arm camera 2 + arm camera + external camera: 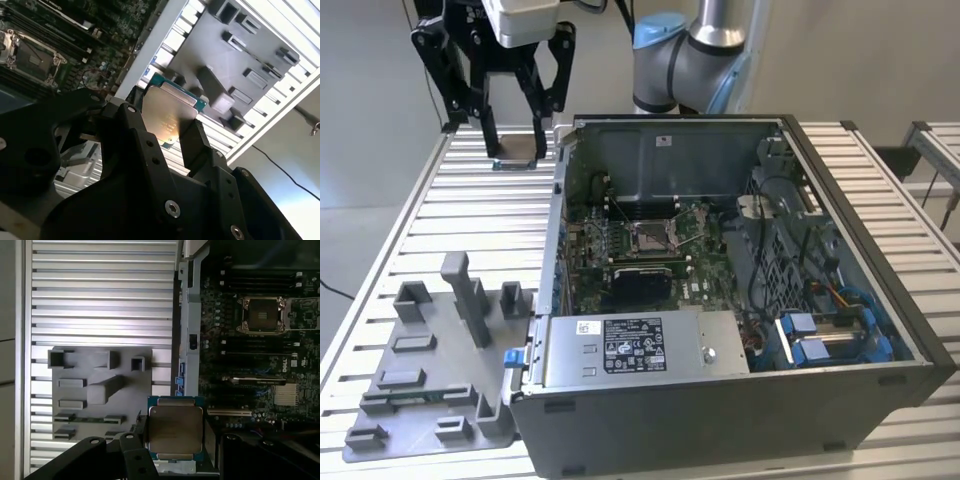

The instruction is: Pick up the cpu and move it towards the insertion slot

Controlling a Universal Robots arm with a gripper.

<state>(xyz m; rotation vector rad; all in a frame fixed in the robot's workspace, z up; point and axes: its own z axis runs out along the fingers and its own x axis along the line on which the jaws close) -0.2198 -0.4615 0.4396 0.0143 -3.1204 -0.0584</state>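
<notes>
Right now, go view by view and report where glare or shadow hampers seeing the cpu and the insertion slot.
Exterior view: soft even light; the insertion slot lies shaded inside the case but stays visible. First wrist view: table slats glare brightly, the cpu is evenly lit. Second wrist view: the slats wash out to white, and the cpu's face carries a warm sheen.

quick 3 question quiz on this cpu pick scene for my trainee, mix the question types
1. True or false: the small square silvery chip already sits in the square metal-framed socket.
2. The chip is: A) gripped by the black jaws, outside the open grey computer case; B) gripped, inside the case; C) loose inside the case.
3. Fill in: the grey plastic fixture plate lies at the exterior view's ____ of the case.
Key: 1 false; 2 A; 3 left.
</notes>
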